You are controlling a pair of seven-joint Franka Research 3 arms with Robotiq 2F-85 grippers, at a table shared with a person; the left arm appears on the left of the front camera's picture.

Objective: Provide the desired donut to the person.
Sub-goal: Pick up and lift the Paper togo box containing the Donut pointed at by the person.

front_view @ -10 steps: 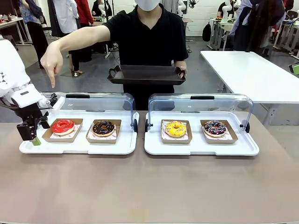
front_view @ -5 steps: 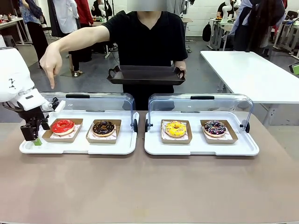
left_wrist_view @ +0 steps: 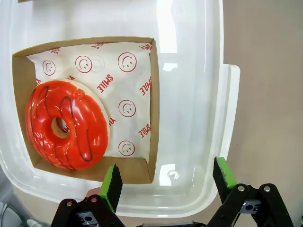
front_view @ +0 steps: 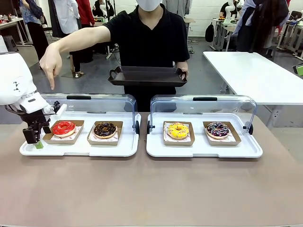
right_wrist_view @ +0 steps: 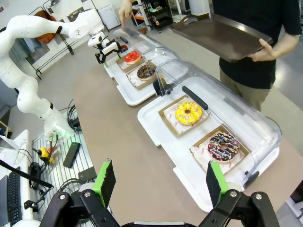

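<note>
Donut (left_wrist_view: 66,124), red: held in box (left_wrist_view: 150,90) just beyond L gripper (left_wrist_view: 168,176); fingers spread wide, box corner seen btwn them. Pointed at by person's hand (front_view: 51,64). R gripper (right_wrist_view: 159,182): fingers spread, nothing held.

At the left of the front view, the left arm (front_view: 13,78) was a bulky, rounded white shell with small dark marks. It ended in a white wrist block and a black left gripper (front_view: 34,142) tipped with green. Along the bottom edge of the left wrist view, its black linkages carried silver screws (left_wrist_view: 237,188) and flat green pads (left_wrist_view: 111,182). The right gripper (right_wrist_view: 159,183) looked alike, black with green pads. At upper middle, the person (front_view: 142,33) wore a black short-sleeved shirt (front_view: 149,47) and a white mask (front_view: 149,4).
</note>
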